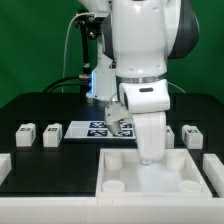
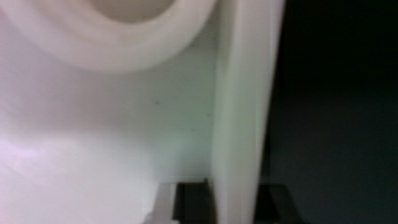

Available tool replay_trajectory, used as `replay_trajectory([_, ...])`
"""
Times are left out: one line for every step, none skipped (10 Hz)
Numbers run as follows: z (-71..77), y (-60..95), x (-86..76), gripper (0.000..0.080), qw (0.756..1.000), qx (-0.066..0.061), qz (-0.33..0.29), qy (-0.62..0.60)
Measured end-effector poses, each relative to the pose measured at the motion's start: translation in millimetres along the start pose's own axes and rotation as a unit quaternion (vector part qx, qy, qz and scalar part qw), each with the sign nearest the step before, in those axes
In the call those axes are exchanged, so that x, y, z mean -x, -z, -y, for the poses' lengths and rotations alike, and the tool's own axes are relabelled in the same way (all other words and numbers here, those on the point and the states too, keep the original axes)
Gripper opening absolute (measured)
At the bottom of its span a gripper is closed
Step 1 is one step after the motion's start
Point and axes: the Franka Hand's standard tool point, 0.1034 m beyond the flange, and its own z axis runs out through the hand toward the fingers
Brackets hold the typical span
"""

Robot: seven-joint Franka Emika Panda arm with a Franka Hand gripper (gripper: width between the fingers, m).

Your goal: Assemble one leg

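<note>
Two legs (image 1: 25, 131) (image 1: 52, 132), small white blocks with tags, lie on the black table at the exterior view's left. Another leg (image 1: 191, 135) lies at the right. The large white tray-like part (image 1: 120, 172) sits in front. My gripper (image 1: 150, 152) points straight down at the tray's back wall. In the wrist view the tray's wall (image 2: 246, 100) runs between my two dark fingers (image 2: 191, 203) and fills the gap between them, so my gripper (image 2: 233, 205) is shut on the wall. No leg shows in the wrist view.
The marker board (image 1: 98, 128) lies on the table behind the tray, partly hidden by the arm. Round bosses stand inside the tray (image 1: 113, 186); one shows in the wrist view (image 2: 134, 20). A white block (image 1: 4, 165) lies at the left edge.
</note>
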Motion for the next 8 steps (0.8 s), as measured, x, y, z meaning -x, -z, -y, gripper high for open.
replay_trajectory([-2.6,-1.3,-8.4,0.006,1.0,0.001,-0.003,-0.004])
replay_trajectory([-3.8,-2.7,-14.3,0.006,1.0,0.001,-0.006,-0.001])
replay_trajectory([-4.0,-3.2,-19.7,0.006,1.0,0.003,-0.009,-0.006])
replay_trajectory([-3.9,-3.4,-19.2,0.006,1.0,0.005,-0.009,-0.007])
replay_trajectory([-3.9,-3.4,-19.0,0.006,1.0,0.008,-0.01,-0.007])
replay_trajectory([-3.9,-3.4,-18.9,0.006,1.0,0.008,-0.01,-0.007])
replay_trajectory([-3.7,-3.6,-18.5,0.0151,1.0,0.008,-0.01,-0.008])
replay_trajectory([-3.7,-3.8,-18.2,0.0289,1.0,0.008,-0.01,-0.008])
